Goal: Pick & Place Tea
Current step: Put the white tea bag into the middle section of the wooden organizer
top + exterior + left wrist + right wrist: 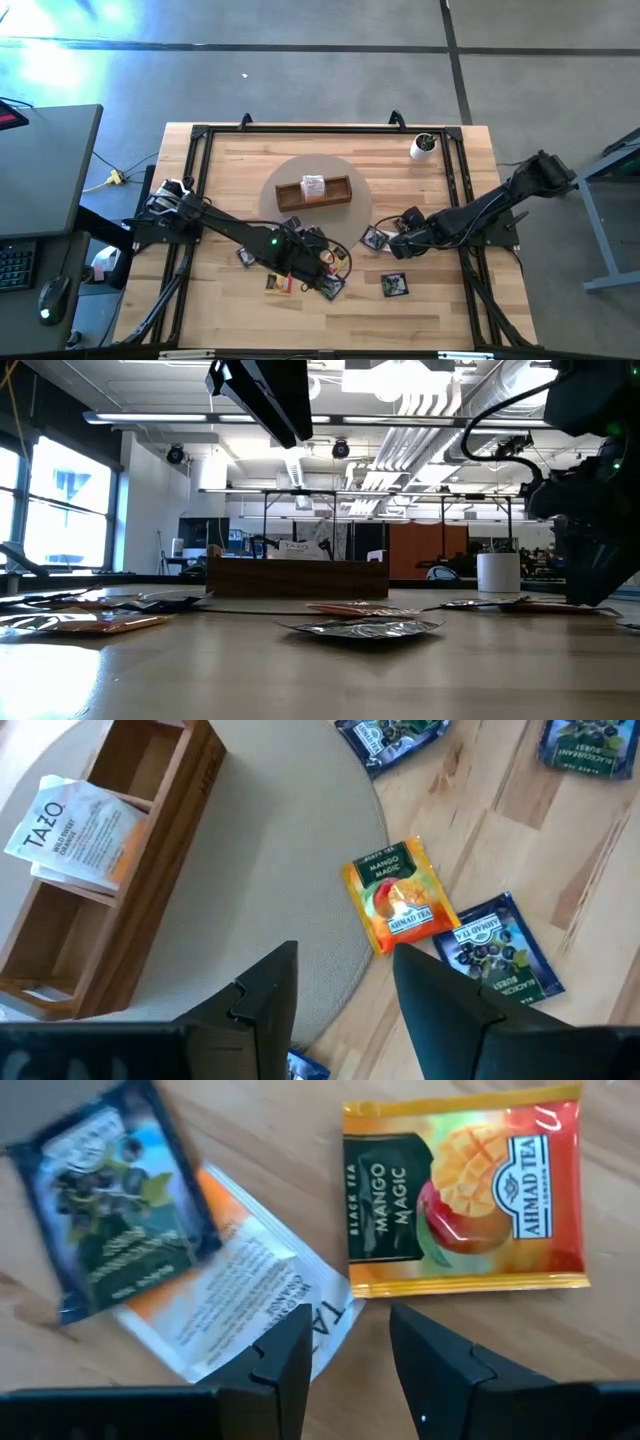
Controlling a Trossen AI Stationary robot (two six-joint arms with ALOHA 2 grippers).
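Flat tea sachets (pixel 460 1190) lie scattered, two in the tray (pixel 75 830)

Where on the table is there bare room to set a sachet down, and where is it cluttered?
Bare wood runs along the far edge between the wooden tray and the white cup, and down the left side beside the frame. The tray's two outer compartments look empty. The near centre is crowded: sachets scattered around the left gripper and right gripper.

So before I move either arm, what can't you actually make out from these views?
- High view: sachets under the left gripper are hidden by the arm; count unclear.
- Left wrist view: wooden tray is cut off by the edge.
- Right wrist view: white-orange sachet is partly covered by the black sachet.
- Low view: sachet labels too flat to read.
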